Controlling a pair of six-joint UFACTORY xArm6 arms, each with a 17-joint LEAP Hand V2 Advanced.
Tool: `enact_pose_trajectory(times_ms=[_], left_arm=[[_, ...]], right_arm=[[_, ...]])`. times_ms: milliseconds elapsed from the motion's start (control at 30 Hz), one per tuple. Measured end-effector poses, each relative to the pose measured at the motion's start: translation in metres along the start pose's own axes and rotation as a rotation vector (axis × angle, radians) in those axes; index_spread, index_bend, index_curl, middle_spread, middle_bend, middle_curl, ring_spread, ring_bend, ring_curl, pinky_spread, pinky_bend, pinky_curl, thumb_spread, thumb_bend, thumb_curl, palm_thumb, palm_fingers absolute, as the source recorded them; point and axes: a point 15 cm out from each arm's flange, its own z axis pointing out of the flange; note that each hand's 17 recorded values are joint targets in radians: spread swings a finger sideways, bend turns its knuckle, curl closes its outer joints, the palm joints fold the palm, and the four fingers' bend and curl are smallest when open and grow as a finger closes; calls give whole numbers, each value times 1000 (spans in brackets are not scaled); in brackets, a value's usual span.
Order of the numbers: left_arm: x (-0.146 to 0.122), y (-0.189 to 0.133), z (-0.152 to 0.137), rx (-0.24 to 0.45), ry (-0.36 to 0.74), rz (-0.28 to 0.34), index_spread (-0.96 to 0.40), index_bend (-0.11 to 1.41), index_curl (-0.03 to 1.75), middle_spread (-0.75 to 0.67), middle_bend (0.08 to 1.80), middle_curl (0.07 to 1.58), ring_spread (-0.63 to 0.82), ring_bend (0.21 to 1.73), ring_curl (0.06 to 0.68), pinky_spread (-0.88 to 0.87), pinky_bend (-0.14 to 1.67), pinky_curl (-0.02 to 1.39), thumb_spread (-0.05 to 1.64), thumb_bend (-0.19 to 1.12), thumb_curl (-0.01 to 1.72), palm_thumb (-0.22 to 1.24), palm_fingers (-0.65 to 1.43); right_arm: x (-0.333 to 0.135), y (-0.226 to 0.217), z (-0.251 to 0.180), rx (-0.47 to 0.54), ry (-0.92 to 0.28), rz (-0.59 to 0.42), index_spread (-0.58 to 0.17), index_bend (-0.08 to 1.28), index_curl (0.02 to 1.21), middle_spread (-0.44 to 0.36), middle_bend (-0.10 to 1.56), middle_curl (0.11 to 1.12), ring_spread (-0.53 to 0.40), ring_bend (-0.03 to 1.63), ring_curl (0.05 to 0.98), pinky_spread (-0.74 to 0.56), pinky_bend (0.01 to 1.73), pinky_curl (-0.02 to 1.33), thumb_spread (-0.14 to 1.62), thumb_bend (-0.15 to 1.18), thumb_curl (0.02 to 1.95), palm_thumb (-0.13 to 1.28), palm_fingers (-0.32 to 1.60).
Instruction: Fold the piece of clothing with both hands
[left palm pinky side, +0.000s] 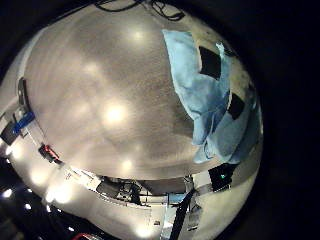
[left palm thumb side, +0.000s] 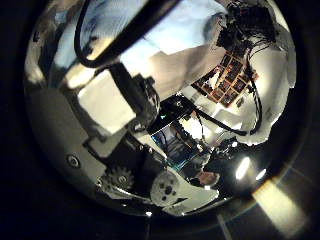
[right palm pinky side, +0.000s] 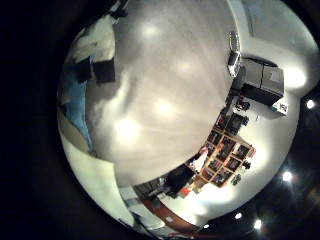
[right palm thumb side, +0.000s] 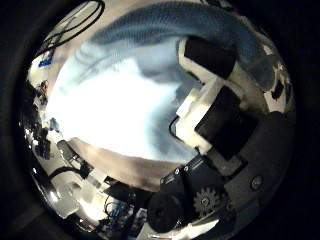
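Note:
The piece of clothing (left palm pinky side: 205, 95) lies bunched on the table (left palm pinky side: 100, 90) in the left little finger side palm view. The left thumb side palm view shows the left hand (left palm thumb side: 125, 100) with cloth (left palm thumb side: 85, 40) behind it. In the right thumb side palm view the clothing (right palm thumb side: 120, 95) fills much of the picture, close to the palm, and my right hand (right palm thumb side: 215, 110) is open beside the cloth.
The bare table top (right palm pinky side: 165, 90) stretches away from the cloth. Small items sit at the table's edge (left palm pinky side: 22, 125). A shelf unit (right palm pinky side: 225, 155) and a dark box (right palm pinky side: 262, 78) stand beyond the table. The shelf also shows in the left thumb side palm view (left palm thumb side: 232, 75).

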Motion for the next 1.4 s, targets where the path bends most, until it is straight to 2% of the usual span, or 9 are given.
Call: enact_pose_trajectory(times_ms=[67, 167, 300, 467, 567, 867, 1033, 1233, 1400], left_arm=[[-6, -5, -3, 30, -7, -20, -545, 285, 1064, -307, 709, 810, -378, 1139, 574, -540, 229, 1034, 1142, -31, 461, 569, 55], [-15, -15, -14, 109, -18, -40, -393, 214, 985, -112, 424, 664, -204, 997, 504, -357, 260, 1028, 1137, -30, 442, 541, -79], [-19, -9, -43, 226, -16, -76, -217, 160, 871, 100, 257, 538, 30, 833, 426, -71, 237, 981, 1134, -29, 421, 511, -81], [-16, 9, -68, 294, -11, -82, -90, 186, 741, 232, 169, 458, 229, 716, 362, 231, 199, 865, 1140, -22, 400, 494, -29], [-7, 21, -63, 279, -4, -57, -61, 196, 694, 247, 165, 424, 287, 686, 340, 346, 185, 789, 1153, -15, 394, 509, -1], [40, 43, -3, 187, 50, 34, -28, 191, 595, 213, 175, 374, 334, 639, 303, 471, 187, 626, 1189, -12, 387, 560, 54], [43, 38, 21, 193, 47, 37, -23, 191, 551, 204, 172, 352, 338, 618, 290, 480, 192, 560, 1202, -14, 384, 578, 82], [47, 38, 47, 159, 63, 18, -32, 249, 544, 184, 170, 330, 324, 591, 274, 466, 187, 505, 1213, -12, 383, 594, 137], [44, 33, 54, 170, 57, 12, -43, 266, 540, 168, 174, 322, 321, 577, 267, 455, 192, 471, 1221, -13, 385, 602, 156]], right_arm=[[5, -4, 1, 16, -7, 18, -351, 182, 696, -205, 779, 705, -263, 1495, 674, -365, 1574, 657, 1286, -26, 515, 664, 334], [15, -13, -13, 76, -21, 41, -361, 165, 605, -186, 637, 644, -262, 1367, 615, -414, 1535, 610, 1306, -22, 489, 619, 233], [50, -13, -48, 174, -30, 93, -363, 191, 557, -161, 585, 600, -256, 1242, 548, -346, 1395, 548, 1322, -14, 458, 597, 154], [66, 20, -53, 157, -29, 103, -367, 173, 504, -173, 599, 576, -263, 1200, 504, -275, 1274, 480, 1333, -14, 430, 584, 218], [61, 45, -42, 121, -28, 73, -378, 179, 482, -185, 592, 565, -275, 1193, 494, -266, 1241, 457, 1328, -19, 416, 566, 247], [44, 116, 3, 6, -28, -25, -388, 217, 465, -178, 562, 528, -253, 1057, 445, -154, 1046, 378, 1289, -28, 377, 472, 172], [38, 125, 19, -33, -39, -41, -384, 213, 450, -169, 529, 501, -230, 986, 409, -89, 964, 325, 1273, -19, 360, 449, 175], [27, 135, 43, -81, -105, -46, -372, 185, 429, -138, 480, 469, -192, 904, 377, -16, 908, 289, 1257, -22, 343, 425, 141], [23, 137, 55, -107, -113, -51, -366, 176, 404, -127, 458, 450, -170, 878, 357, 25, 886, 264, 1239, -18, 334, 404, 166]])
